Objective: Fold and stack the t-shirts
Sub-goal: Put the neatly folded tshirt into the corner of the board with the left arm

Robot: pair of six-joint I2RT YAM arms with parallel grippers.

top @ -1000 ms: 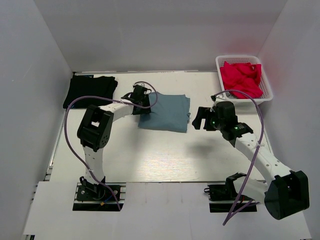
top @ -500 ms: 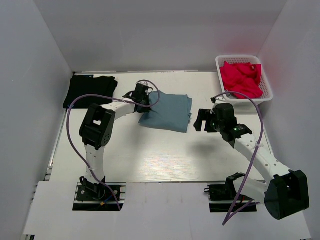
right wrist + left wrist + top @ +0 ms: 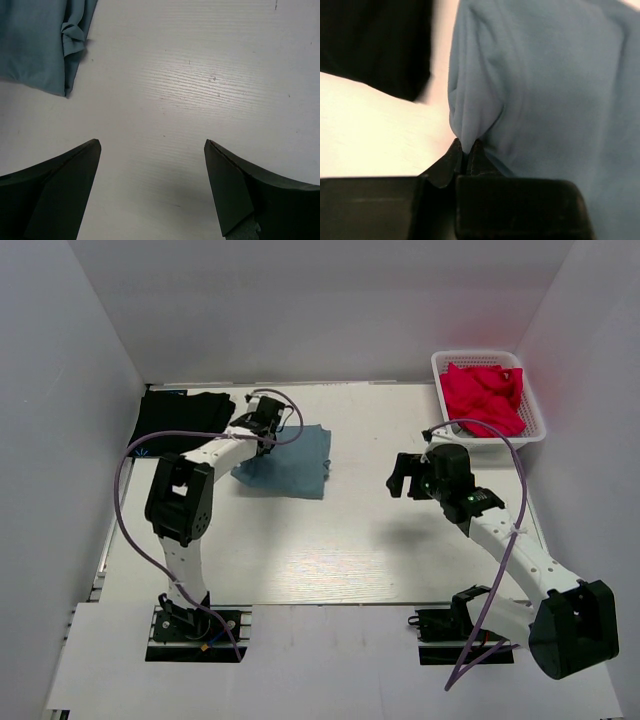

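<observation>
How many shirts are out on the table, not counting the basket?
2. A black t-shirt lies folded at the far left; a blue-grey t-shirt sits just right of it, pinched by the left gripper. Red cloth in the basket may hide more.

The left arm's forearm angles toward 1 o'clock, the left tool pinched tight on the blue-grey t-shirt. The right arm stretches toward 10 o'clock, the right tool spread wide.

A white latticed plastic basket sits at the two o'clock corner of the table, heaped with crumpled red cloth. The table is white with faint grain, and plain white walls enclose it at nine, twelve and three o'clock
</observation>
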